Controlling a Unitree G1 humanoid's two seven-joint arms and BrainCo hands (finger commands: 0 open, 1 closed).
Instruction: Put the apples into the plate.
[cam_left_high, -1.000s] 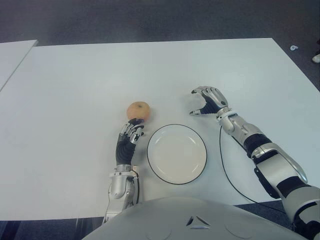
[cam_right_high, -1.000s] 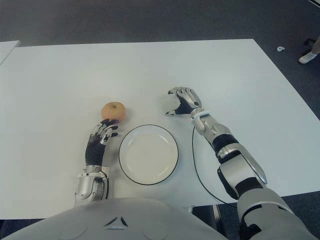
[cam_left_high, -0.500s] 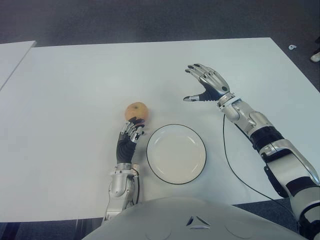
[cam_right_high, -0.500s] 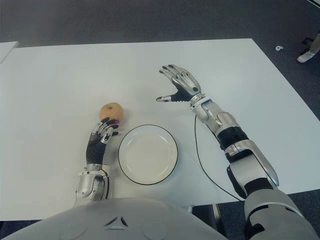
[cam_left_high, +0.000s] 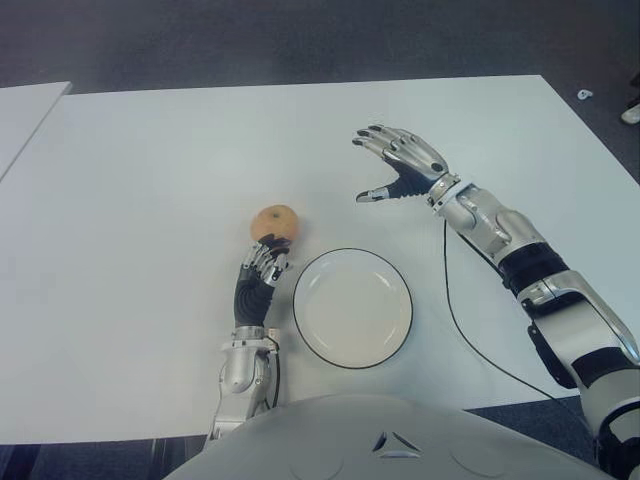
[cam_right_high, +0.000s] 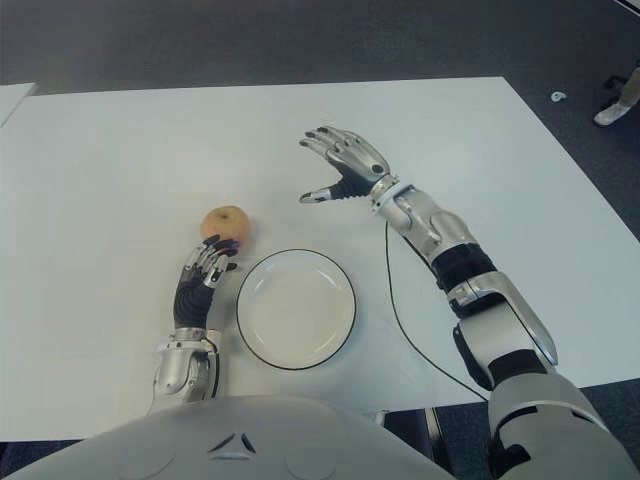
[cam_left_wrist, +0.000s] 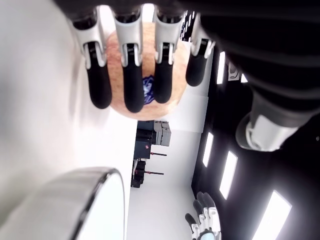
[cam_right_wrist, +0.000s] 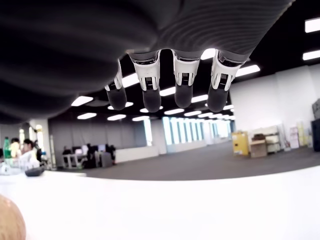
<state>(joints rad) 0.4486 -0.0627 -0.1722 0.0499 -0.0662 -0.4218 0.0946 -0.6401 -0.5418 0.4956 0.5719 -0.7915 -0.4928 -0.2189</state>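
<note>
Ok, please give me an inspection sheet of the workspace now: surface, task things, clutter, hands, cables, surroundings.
Surface: white table, bare apart from the items below.
Job's things: one apple on the table, beyond the plate's left edge; white plate with dark rim, nothing in it.
Clutter: nothing seen.
Hands: left hand just near of the apple, fingers curved against it, not closed around it; right hand raised beyond the plate, fingers spread, holding nothing.
Cables: black cable runs along the right arm over the table to its near edge.
Surroundings: dark floor; a second white table at far left; a small object on the floor at far right.
</note>
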